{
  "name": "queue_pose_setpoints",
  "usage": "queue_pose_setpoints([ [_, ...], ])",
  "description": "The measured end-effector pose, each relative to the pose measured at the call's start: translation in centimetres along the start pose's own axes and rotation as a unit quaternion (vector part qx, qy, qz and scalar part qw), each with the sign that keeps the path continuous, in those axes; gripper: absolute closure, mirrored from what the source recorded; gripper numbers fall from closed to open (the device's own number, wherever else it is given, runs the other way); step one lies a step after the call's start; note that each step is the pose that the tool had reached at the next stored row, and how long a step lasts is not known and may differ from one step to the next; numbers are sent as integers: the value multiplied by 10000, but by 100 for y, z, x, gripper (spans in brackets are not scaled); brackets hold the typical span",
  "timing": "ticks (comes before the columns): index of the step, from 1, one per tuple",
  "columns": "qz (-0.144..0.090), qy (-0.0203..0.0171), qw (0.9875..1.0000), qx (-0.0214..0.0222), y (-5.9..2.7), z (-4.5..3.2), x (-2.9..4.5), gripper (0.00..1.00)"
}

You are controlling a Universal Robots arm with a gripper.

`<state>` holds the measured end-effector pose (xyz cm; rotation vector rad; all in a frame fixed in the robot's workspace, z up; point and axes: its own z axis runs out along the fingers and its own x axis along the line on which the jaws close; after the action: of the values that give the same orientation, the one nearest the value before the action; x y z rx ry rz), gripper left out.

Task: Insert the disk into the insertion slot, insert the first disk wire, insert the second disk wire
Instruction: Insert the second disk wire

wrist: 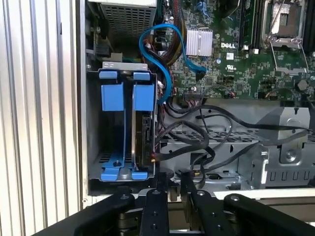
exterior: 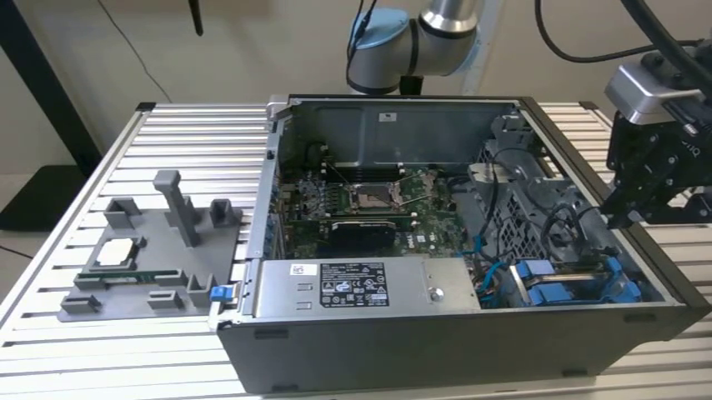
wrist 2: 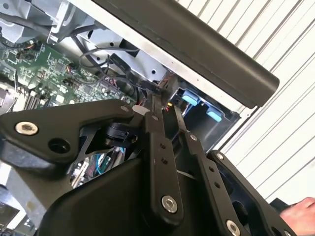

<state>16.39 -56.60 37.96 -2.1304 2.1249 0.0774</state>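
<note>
The insertion slot (wrist: 118, 147) is a grey bay with blue rails at the case's near corner on the exterior view's right (exterior: 562, 287). The disk (wrist: 145, 135) stands on edge inside it beside the blue rails. Black disk wires (wrist: 197, 137) loop across the case floor toward the disk's edge. My gripper (exterior: 623, 215) hangs above the case's wall on the exterior view's right, just outside the slot (wrist: 172, 183). In the second wrist view a black wire (wrist 2: 125, 69) ends in a connector right at the gripper (wrist 2: 163, 101); whether it is held I cannot tell.
The open case holds a green motherboard (exterior: 368, 204) and a long grey power-supply box (exterior: 356, 287). A blue cable (wrist: 165, 46) arcs above the bay. A grey fixture tray (exterior: 150, 267) with parts sits at the exterior view's left. A person's hand (wrist 2: 301, 209) shows beside the gripper body.
</note>
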Motion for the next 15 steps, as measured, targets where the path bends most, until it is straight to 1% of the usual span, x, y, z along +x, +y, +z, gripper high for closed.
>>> queue_pose_setpoints([
  [6, -98, -8, 9999, 34, -35, 36, 5, 0],
  [10, -156, -13, 9999, 43, -39, 62, 8, 0],
  [11, -165, -16, 9999, 43, -39, 64, 9, 100],
  [15, -176, -32, 9998, 41, -39, 68, 9, 100],
])
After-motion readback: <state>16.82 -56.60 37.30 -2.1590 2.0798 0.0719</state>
